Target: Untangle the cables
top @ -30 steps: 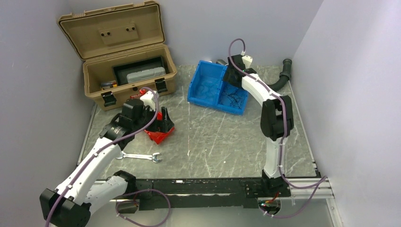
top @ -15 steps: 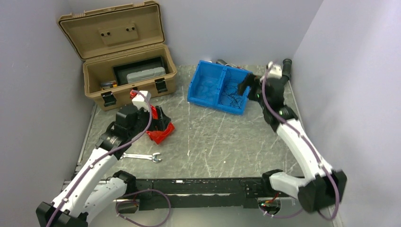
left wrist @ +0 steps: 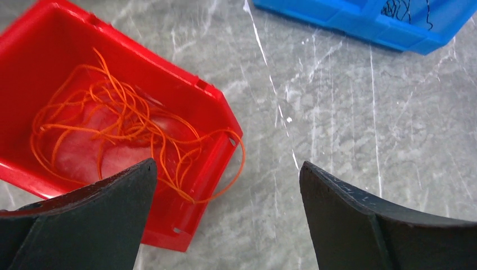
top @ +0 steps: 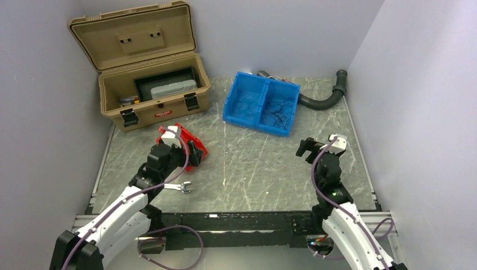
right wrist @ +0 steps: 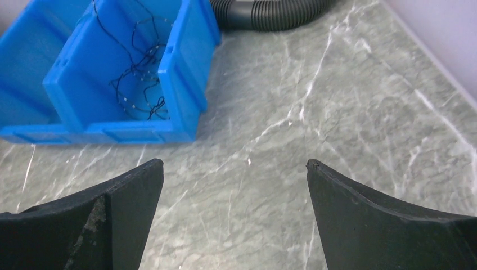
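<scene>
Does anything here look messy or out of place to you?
Yes. One loop of the orange wires hangs out over the corner rim of the red bin, while the rest lie tangled inside it.

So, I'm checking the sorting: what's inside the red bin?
Thin orange wires lie looped inside the red bin, one loop spilling over its rim. The left gripper covers the bin's near corner, so that part is hidden.

My left arm (top: 121,205), right arm (top: 346,222): white shells, black joints, purple cable (top: 316,169) clipped along each. White block (top: 337,142) atop each wrist. My fingers (left wrist: 101,219) matte black, curved.
</scene>
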Tool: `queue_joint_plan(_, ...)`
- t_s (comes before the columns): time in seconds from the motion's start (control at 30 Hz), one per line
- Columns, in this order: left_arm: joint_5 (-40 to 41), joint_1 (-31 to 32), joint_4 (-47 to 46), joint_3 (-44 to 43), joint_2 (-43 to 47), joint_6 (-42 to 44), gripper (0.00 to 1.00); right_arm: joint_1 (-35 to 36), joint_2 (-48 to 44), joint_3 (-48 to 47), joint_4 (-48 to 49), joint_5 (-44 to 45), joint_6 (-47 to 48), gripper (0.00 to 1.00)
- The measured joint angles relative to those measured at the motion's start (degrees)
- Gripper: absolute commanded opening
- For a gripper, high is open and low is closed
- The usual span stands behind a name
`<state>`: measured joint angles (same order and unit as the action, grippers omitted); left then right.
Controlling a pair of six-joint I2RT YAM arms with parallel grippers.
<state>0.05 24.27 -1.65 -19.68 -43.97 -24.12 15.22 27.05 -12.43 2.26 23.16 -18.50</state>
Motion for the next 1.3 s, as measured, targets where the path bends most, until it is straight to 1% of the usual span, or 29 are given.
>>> queue_joint_plan(0.1,1.40,0.11,-4.35,1.11,0.02,2.67,0.99,-0.04,1.07,0.00,2.62,1.49,1.92,1.00)
queue_joint_plan(0.2,3.06,0.13,-8.26,2.80,0.48,5.64,0.99,-0.04,4.59,0.42,5.44,4.35,3.26,1.00)
queue_joint_plan(0.27,5.05,0.15,-10.16,4.48,1.27,7.30,1.00,-0.04,6.51,2.23,9.97,5.57,5.14,1.00)
queue_joint_plan(0.37,7.93,0.15,-11.45,5.95,1.90,8.74,0.99,-0.07,10.95,6.78,20.48,6.36,8.59,1.00)
queue_joint_plan(0.47,10.19,0.15,-12.46,6.08,1.81,9.79,1.00,-0.09,19.85,7.72,28.94,7.63,11.04,1.00)
queue_joint_plan(0.53,11.15,0.15,-12.98,6.08,1.81,9.99,0.99,-0.13,23.54,8.66,34.51,8.20,11.91,1.00)
queue_joint_plan(0.77,14.95,0.15,-14.36,6.08,1.95,10.99,0.99,-1.66,29.03,10.08,46.73,8.28,13.16,0.99)
queue_joint_plan(0.87,19.41,0.17,-15.74,6.05,1.20,11.69,0.99,-2.84,31.80,10.08,50.05,8.07,13.09,1.00)
queue_joint_plan(0.93,23.19,-0.22,-17.49,6.01,-0.94,13.03,0.99,-3.69,33.46,10.08,51.71,7.93,12.90,0.99)
queue_joint_plan(1.0,25.00,-1.42,-19.30,5.79,-3.67,14.67,1.00,-4.37,34.25,10.08,52.50,7.80,12.76,0.99)
queue_joint_plan(1.13,26.47,-5.05,-23.08,5.05,-8.66,18.01,0.99,-5.46,34.84,9.75,53.29,7.10,12.63,1.00)
queue_joint_plan(1.3,24.85,-11.98,-27.56,3.26,-13.73,20.74,0.99,-7.02,36.44,9.60,54.71,6.25,11.13,0.99)
